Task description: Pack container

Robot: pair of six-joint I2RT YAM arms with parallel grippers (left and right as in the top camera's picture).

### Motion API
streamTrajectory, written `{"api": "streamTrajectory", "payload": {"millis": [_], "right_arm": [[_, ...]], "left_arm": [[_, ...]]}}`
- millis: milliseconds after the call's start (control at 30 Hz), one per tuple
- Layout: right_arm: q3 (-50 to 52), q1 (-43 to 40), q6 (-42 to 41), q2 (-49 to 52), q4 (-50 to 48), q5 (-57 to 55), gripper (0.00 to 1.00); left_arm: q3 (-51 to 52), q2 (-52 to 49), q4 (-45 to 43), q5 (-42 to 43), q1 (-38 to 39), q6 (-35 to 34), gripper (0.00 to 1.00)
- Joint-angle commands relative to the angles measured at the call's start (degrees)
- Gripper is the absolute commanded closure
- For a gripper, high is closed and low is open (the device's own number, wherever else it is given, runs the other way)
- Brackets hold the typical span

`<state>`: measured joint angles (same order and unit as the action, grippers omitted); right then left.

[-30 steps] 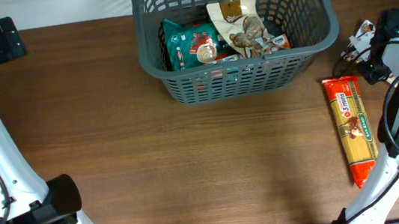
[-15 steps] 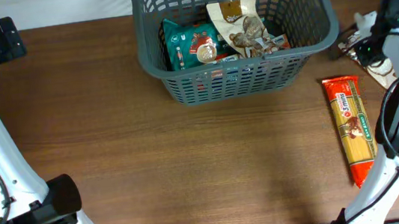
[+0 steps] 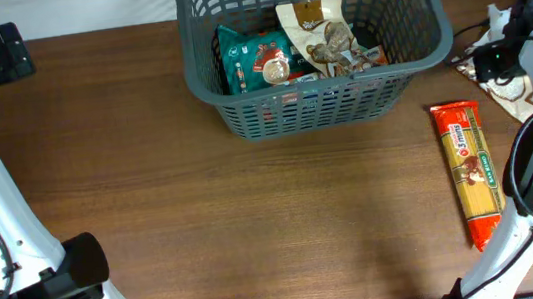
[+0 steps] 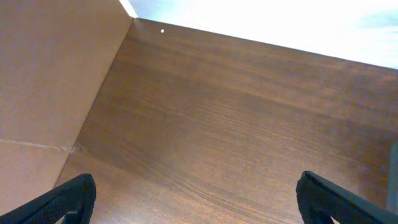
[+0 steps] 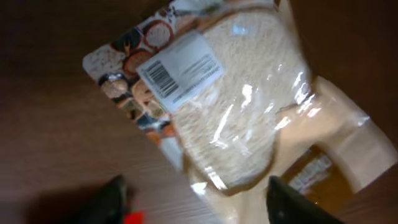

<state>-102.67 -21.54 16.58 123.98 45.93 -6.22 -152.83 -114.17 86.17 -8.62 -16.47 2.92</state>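
At the far middle of the brown wooden table (image 3: 252, 201) stands the container (image 3: 312, 109), a dark grey slotted basket, upright. Two packets lie inside it: a teal one (image 3: 257, 62) on the left, and a cream and brown one (image 3: 318, 31) leaning across the right of it. Well apart from the basket, towards my right side, a long orange spaghetti packet (image 3: 472, 171) lies flat, end-on to the table's front edge. Just beyond its far end lies a clear bag of white grains (image 5: 242, 118) with a barcode label and a printed border. My right gripper (image 5: 202, 199) hangs over the bag, jaws spread wide; the bag lies below the fingers and neither finger pinches it. My left gripper (image 4: 199, 196) hovers over bare wood at the far left corner, jaws fully apart, with nothing between them.
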Motion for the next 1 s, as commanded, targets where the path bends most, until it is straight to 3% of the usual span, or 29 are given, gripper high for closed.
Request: {"api": "streamTrajectory", "payload": {"millis": [0,267,400,433,667,967], "right_arm": [[-0.9,0.1,-12.4,-1.5,0.6,5.7,0.27],[-0.9,-0.5,-20.7,-1.5,2.1,6.8,0.28],[-0.9,-2.9,-25.6,-1.5,3.5,10.5,0.44],[-0.9,-3.6,-26.7,-1.5,4.0,11.5,0.44],[-1.0,-9.2,-32.8,-1.4,4.4,15.1,0.43],[-1.0,-9.4,-43.1,0.2,0.7,14.4,0.31]], "left_arm": [[0.2,-0.3,0.0,-0.2,-0.2,-0.8,0.01],[0.2,-0.3,0.0,-0.2,-0.2,-0.8,0.01],[0.2,-0.3,0.0,-0.2,-0.2,-0.8,0.01],[0.2,-0.3,0.0,-0.2,-0.2,-0.8,0.01],[0.2,-0.3,0.0,-0.2,-0.2,-0.8,0.01],[0.2,-0.3,0.0,-0.2,-0.2,-0.8,0.01]]}}
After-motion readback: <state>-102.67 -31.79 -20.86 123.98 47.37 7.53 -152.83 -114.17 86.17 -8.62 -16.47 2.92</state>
